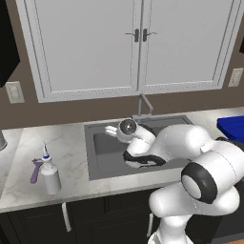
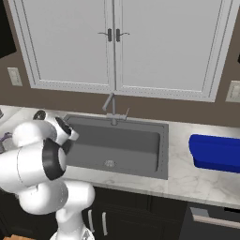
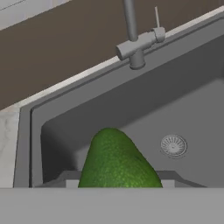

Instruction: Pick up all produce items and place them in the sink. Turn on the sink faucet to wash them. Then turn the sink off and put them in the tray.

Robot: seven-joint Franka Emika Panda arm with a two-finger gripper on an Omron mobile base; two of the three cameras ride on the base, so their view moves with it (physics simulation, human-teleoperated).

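A green avocado (image 3: 118, 159) with a finely pebbled skin and a tapering rounded top rises from between the fingers in the hand view, clasped there and held over the sink (image 3: 192, 105), a deep rectangular basin of smooth dark grey with a round ribbed silver drain (image 3: 173, 145). Behind the basin stands the faucet (image 3: 136, 43), slim grey metal with an upright stem and a thin side lever.

The left base view adds what the hand view lacks: a white spray bottle (image 1: 50, 174) with a blue cap and a purple tool (image 1: 35, 170) just beside it on the pale marbled counter (image 1: 71, 147), left of the sink. The right base view shows the bright blue tray (image 2: 216, 152), flat with low raised edges, on the counter to the sink's right.

The glossy white arm folds at the elbow and bends down over the basin's left part.
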